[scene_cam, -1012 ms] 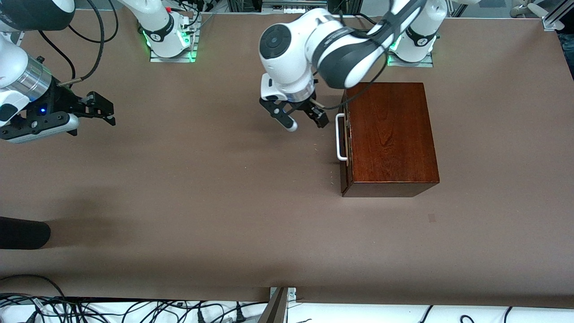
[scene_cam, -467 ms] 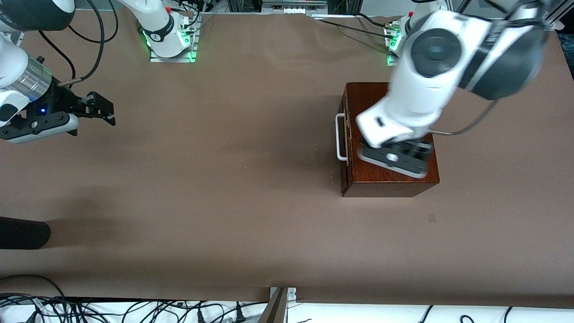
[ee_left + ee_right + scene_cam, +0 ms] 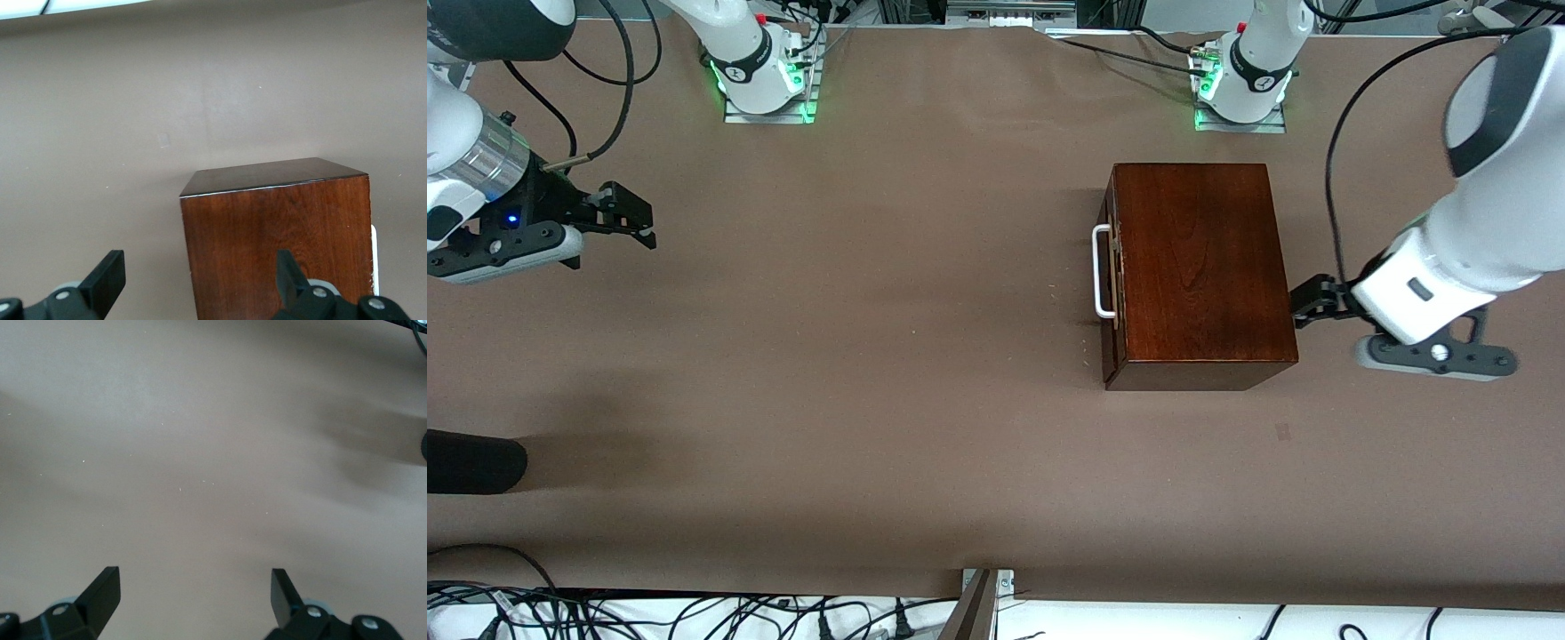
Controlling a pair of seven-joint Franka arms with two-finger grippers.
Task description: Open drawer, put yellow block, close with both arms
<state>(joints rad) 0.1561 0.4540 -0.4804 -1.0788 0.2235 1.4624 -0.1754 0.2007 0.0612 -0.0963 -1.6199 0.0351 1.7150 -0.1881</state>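
The dark reddish-brown wooden box (image 3: 1200, 267) stands on the table toward the left arm's end. Its drawer is pushed in flush, with the white bar handle (image 3: 1103, 271) on the front that faces the right arm's end. My left gripper (image 3: 1307, 300) is open, high by the box's back end, away from the handle. In the left wrist view (image 3: 200, 280) the box (image 3: 280, 233) stands between and past the fingers, not gripped. My right gripper (image 3: 630, 216) waits open and empty over bare table at the right arm's end; the right wrist view (image 3: 195, 597) shows only tabletop. No yellow block is in view.
A dark rounded object (image 3: 471, 462) lies at the table's edge at the right arm's end, nearer the front camera. Cables (image 3: 694, 613) run along the near edge. The two arm bases (image 3: 760, 80) stand at the table's top edge.
My left arm has swung from in front of the drawer handle, over the box top, and up to beyond the box's back end. The right arm and the box have not moved.
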